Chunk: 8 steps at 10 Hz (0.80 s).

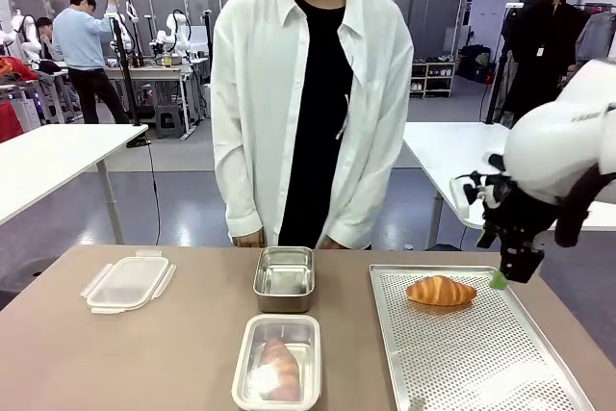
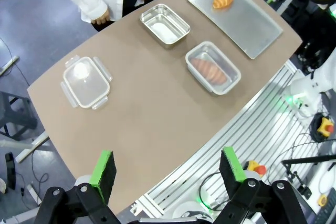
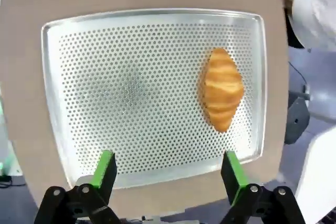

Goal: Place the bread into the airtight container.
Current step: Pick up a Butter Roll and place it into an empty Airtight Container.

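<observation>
A golden croissant-shaped bread (image 1: 441,291) (image 3: 223,88) (image 2: 223,0) lies at the far end of the perforated metal tray (image 1: 481,363) (image 3: 131,87). A second bread (image 1: 279,370) (image 2: 209,70) lies inside the clear airtight container (image 1: 243,372) (image 2: 231,80) at the table's near middle. The container's clip lid (image 1: 128,282) (image 2: 85,81) rests apart on the left. My right gripper (image 1: 508,276) (image 3: 168,169) hangs open above the tray's far right edge, just right of the croissant, holding nothing. My left gripper (image 2: 168,169) is open and empty, high above the table's near edge.
An empty steel pan (image 1: 284,278) (image 2: 164,23) sits between the airtight container and the person, who stands in a white shirt (image 1: 260,93) at the far edge with both hands close to it. The brown table (image 1: 144,353) is bare on the left front.
</observation>
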Tool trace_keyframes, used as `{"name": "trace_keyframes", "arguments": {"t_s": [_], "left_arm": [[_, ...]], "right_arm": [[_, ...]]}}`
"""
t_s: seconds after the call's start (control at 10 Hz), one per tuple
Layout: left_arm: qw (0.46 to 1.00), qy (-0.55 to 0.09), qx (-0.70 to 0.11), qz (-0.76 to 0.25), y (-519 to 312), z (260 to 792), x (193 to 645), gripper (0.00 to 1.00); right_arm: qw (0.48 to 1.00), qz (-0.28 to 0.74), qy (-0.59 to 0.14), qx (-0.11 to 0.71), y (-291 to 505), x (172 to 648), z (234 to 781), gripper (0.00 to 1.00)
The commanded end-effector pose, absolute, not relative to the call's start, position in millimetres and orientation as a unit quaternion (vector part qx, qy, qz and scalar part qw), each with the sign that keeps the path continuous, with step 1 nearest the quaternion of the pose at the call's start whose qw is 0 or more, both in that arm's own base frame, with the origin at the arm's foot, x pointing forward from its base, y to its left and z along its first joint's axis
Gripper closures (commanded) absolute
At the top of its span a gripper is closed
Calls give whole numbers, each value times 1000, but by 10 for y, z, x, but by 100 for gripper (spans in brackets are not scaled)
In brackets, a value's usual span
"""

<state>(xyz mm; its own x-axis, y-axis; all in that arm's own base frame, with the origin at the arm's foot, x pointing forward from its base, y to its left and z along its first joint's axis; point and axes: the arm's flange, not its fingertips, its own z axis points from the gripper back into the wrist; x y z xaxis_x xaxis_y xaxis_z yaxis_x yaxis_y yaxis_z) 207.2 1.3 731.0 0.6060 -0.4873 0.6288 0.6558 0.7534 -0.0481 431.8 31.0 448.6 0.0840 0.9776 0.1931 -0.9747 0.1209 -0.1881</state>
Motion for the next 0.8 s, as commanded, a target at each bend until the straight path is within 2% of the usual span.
{"name": "trace_keyframes", "arguments": {"t_s": [0.0, 0.1, 0.2, 0.7], "left_arm": [[881, -305, -142, -332, 8, 7317, 2073, 0], [881, -305, -142, -332, 8, 7317, 2073, 0], [881, -305, -142, -332, 8, 7317, 2073, 0], [881, -305, -142, -332, 8, 7317, 2073, 0]], "right_arm": [[737, 662, -133, 12, 296, 4498, 4401, 0], [740, 663, -108, 36, 271, 4487, 4390, 0], [736, 665, -126, 0, 321, 4393, 4357, 0], [736, 665, -126, 0, 321, 4393, 4357, 0]]}}
